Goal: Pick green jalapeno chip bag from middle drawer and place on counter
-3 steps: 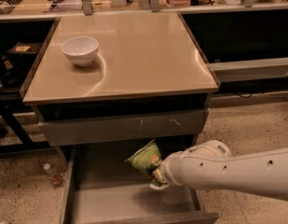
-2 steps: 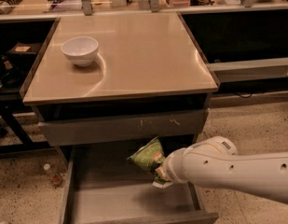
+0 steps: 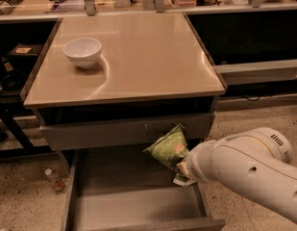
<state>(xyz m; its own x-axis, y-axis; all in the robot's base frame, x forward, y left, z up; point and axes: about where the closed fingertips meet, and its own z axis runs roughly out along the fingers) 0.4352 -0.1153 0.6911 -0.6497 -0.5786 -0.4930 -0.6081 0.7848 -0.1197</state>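
Pincer [image 3: 182, 170] grips green jalapeno chip bag [image 3: 167, 148] over middle drawer [image 3: 124, 211].

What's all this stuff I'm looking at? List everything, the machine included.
green jalapeno chip bag: one, green with a white end, at the drawer's back right, against the gripper.
middle drawer: one, grey, pulled open at the bottom.
counter: one, glossy beige, atop the cabinet.
bowl: one, white, on the counter's left side.
drawer front: one, grey, shut, under the counter.
back ledge: one, pale, cluttered.
small object: one, pale, on the floor left of the drawer; unidentifiable.
arm: one, white, from the lower right.
gripper: one, at the arm's tip, by the bag.
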